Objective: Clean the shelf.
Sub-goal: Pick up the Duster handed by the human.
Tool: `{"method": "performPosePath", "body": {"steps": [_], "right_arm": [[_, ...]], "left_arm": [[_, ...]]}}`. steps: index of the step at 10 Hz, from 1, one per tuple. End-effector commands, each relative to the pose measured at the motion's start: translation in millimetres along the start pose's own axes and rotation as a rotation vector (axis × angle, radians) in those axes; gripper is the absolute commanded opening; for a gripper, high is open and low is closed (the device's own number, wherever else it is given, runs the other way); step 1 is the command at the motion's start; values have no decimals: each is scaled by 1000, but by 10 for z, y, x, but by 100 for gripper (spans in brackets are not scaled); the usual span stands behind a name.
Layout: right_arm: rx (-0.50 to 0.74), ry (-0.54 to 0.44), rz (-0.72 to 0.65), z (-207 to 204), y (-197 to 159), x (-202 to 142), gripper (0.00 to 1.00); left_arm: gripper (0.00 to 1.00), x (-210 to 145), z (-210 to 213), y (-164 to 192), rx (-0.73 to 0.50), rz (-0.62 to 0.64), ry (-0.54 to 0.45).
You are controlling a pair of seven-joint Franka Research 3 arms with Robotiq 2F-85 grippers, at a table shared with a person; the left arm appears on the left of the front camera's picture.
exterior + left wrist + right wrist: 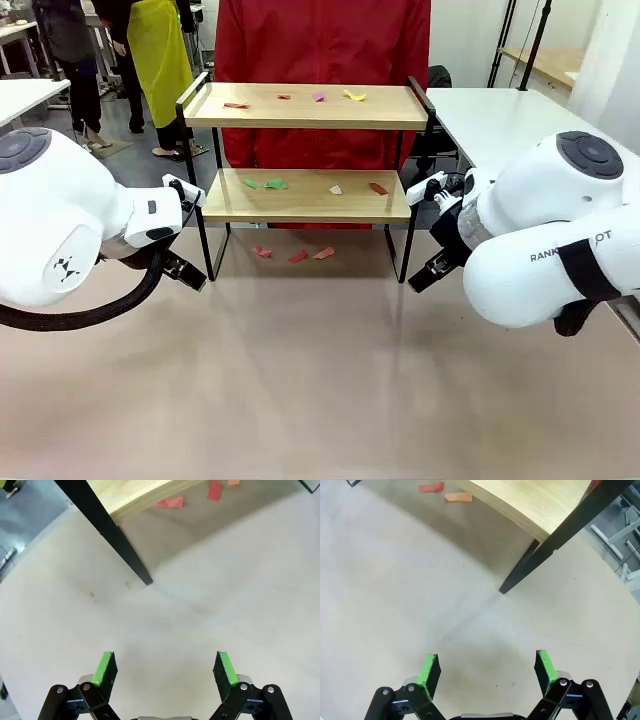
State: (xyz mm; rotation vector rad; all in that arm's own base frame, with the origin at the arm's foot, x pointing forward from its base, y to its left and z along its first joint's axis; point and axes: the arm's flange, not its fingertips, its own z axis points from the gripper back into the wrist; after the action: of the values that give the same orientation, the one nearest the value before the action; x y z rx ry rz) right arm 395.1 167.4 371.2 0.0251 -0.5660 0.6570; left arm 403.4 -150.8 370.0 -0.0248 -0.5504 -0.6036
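Shelf (300, 205) stands at the far middle of the table (300, 380), with paper scraps (276, 184) on both boards. Left gripper (165, 666) and right gripper (487, 667) hang wide open and empty near its front legs, likely ready for picking.

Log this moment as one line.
left gripper open, empty | right gripper open, empty | shelf: scraps on both boards, more underneath

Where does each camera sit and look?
Front view: between the white left arm and right arm, facing across the beige table at the black-framed two-tier wooden shelf and a person in red.
Left wrist view: looks down past open jaws with green pads at a black shelf leg.
Right wrist view: same, own jaws, opposite leg.
Shared: red paper scraps under the shelf.
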Motion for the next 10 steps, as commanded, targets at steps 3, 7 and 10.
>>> {"method": "performPosePath", "body": {"steps": [3,7,10], "right_arm": [[0,0,0,0,0,0,100],[0,0,0,0,0,0,100],[0,0,1,0,1,0,100]], "left_arm": [[100,1,1,0,0,0,0],[100,1,1,0,0,0,0],[100,0,0,1,0,1,0]]}}
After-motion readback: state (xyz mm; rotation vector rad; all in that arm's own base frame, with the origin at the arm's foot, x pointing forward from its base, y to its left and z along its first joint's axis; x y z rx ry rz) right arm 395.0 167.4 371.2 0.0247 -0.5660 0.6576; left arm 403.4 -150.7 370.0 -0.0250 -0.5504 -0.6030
